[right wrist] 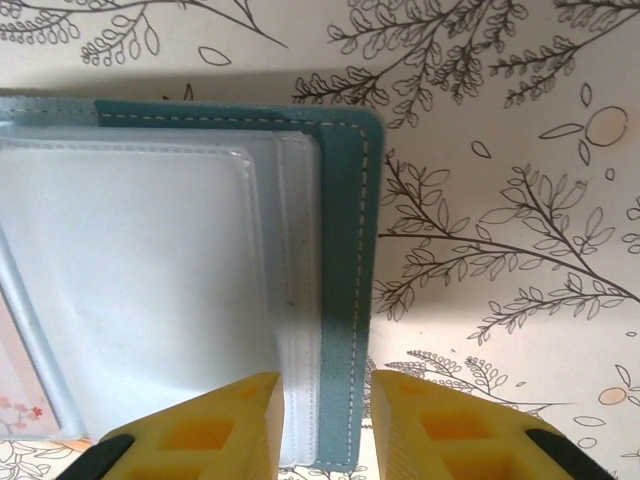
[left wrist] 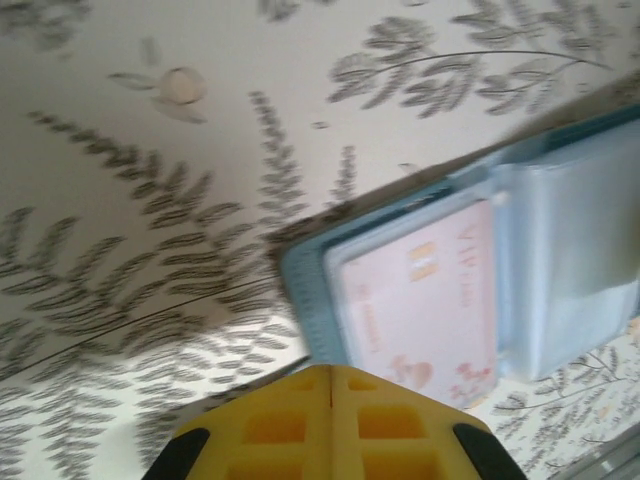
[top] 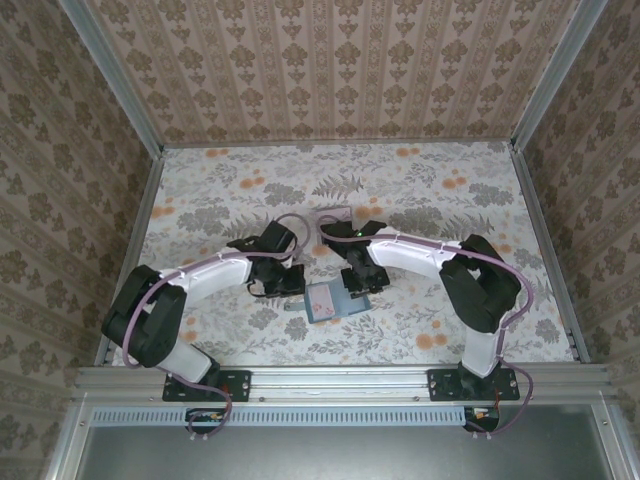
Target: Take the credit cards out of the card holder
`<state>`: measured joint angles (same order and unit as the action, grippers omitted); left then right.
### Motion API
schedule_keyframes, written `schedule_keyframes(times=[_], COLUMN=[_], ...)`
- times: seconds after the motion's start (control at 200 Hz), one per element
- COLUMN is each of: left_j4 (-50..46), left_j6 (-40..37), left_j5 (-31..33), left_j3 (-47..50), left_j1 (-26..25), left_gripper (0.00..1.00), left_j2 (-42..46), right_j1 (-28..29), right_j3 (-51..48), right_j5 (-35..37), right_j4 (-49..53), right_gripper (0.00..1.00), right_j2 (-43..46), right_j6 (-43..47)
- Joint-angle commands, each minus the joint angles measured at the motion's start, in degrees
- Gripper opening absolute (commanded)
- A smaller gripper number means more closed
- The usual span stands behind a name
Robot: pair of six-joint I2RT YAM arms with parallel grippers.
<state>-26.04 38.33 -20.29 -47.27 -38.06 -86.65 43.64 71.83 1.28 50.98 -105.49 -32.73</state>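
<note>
Floral worktop [top: 400, 180], patterned walls [top: 330, 70]. Left gripper [left wrist: 331, 400] pressed together; right gripper [right wrist: 322, 420] spread just before the card holder [right wrist: 340, 250], half cropped.

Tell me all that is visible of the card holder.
The card holder lies open and flat on the flowered table, between the two arms. Its cover looks like teal leather with pale stitching along the edge. Inside are clear plastic sleeves; one on the left panel holds a pink card. The open right tool straddles the right panel's edge; the shut left tool is near the left panel; contact is unclear.
</note>
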Motion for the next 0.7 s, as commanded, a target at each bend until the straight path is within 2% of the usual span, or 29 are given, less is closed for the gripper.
schedule_keyframes(times=[0.0, 0.11, 0.235, 0.485, 0.695], left_j4=[2.16, 5.00, 7.17, 8.36, 8.06], left_j6=[2.66, 4.42, 5.64, 6.21, 6.41], left_j5=[0.00, -0.35, -0.45, -0.05, 0.69], left_j3=[-1.37, -1.23, -0.46, 0.95, 2.33], left_j1=[-2.27, -3.92, -4.91, -5.08, -5.02], left_gripper=[0.07, 0.07, 0.05, 0.03, 0.01], left_j2=[-0.53, -2.34, -3.41, -3.93, -3.72], right_j1=[-0.31, -0.31, -0.44, -0.63, -2.03], right_j3=[-0.44, 0.52, 1.14, -0.15, -2.70], right_j5=[-0.50, -1.80, -6.76, -22.95, -27.57], right_j4=[1.86, 2.27, 0.17, -12.03, -19.94], right_gripper=[0.30, 0.29, 0.25, 0.18, 0.16], right_j2=[3.28, 4.95, 6.43, 5.20, 0.74], right_j6=[0.56, 0.56, -0.12, -4.95, -8.74])
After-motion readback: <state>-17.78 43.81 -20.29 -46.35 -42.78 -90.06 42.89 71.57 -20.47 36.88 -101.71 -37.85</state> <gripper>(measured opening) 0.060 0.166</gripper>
